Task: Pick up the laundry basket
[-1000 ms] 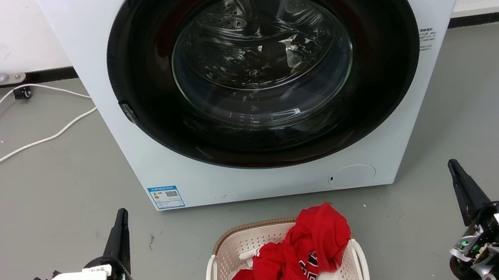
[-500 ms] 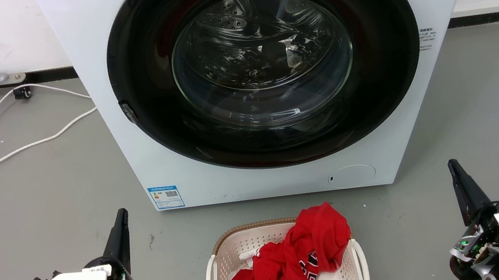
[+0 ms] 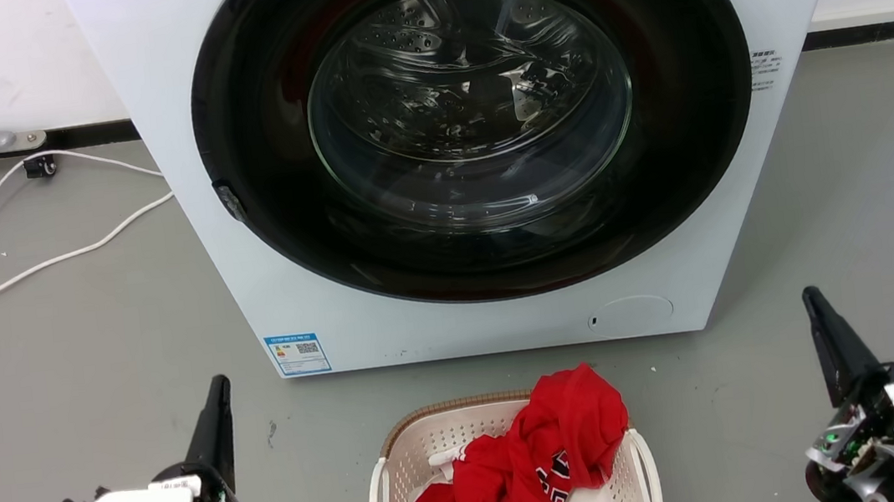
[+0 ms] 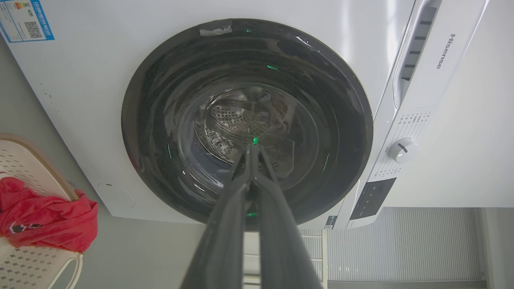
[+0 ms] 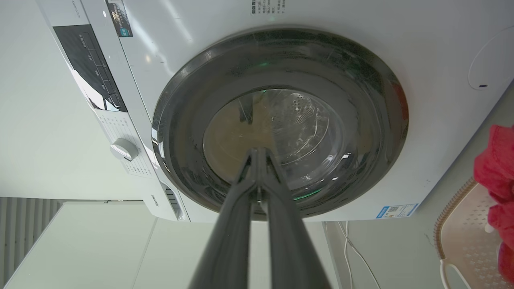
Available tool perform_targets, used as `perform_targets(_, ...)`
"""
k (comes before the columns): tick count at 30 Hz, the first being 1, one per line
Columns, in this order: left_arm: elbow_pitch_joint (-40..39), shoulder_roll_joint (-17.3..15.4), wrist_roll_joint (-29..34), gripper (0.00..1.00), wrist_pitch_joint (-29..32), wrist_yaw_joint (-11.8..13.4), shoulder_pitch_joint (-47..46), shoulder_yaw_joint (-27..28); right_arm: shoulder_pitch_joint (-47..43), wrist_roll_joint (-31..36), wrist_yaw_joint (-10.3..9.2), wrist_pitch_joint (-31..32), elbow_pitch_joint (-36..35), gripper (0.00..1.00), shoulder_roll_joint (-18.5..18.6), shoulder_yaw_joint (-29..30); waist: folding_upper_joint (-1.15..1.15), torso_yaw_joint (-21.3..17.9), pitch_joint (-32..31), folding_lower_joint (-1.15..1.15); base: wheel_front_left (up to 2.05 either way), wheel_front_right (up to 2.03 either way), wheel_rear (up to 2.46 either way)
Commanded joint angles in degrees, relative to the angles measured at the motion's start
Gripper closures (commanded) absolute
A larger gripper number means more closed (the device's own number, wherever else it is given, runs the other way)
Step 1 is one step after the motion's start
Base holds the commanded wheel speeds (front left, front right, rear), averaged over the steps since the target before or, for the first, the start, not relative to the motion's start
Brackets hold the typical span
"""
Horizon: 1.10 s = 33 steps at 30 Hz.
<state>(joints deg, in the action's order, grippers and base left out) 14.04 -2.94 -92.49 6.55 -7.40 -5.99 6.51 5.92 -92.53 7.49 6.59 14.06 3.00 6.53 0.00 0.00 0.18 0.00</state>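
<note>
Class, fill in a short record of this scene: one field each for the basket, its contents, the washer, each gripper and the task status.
basket: on the floor before the washer, between the two grippers
contents: red garment heaped inside
washer: white, round glass door appears shut
left gripper: shut, empty, apart from the basket
right gripper: shut, empty, apart from the basket
task status: basket not yet grasped
</note>
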Motion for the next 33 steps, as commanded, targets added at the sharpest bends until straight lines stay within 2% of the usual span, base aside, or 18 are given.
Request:
perform_targets(1, 0.0, 0.0, 0.0, 0.0, 0.0, 0.0, 0.0, 0.0, 0.0, 0.0, 0.0, 0.0, 0.0, 0.0, 0.0, 0.0, 0.0, 0.0, 0.0, 0.0, 0.0, 0.0, 0.0)
perform_targets(8, 1.3, 0.3, 0.4, 0.0, -1.1, 0.1, 2.1, -0.6, -2.2, 0.4, 0.0, -1.0, 1.3, 0.0, -0.2, -0.5, 0.0, 0.0, 0.0, 0.0, 0.0, 0.0, 0.0)
perform_targets(18, 0.2, 0.2, 3.2, 0.0, -4.4, 0.0, 3.4, -0.8, -3.0, 5.0, 0.0, -4.3, 1.1, 0.0, -0.2, -1.0, 0.0, -0.1, 0.0, 0.0, 0.0, 0.0, 0.0)
perform_targets(26, -0.3, 0.2, 8.8, 0.0, -6.4, 0.0, 3.7, 2.1, -2.9, 14.7, 0.0, -6.3, 0.5, 0.0, -0.1, 0.4, 0.0, -0.1, 0.0, 0.0, 0.0, 0.0, 0.0)
perform_targets(33, -2.0, 0.2, 14.0, 0.0, -8.0, 0.2, 3.6, 3.9, -2.6, 26.6, 0.0, -8.0, -2.7, 0.0, -0.1, 0.8, 0.0, 0.0, 0.1, 0.0, 0.0, 0.0, 0.0)
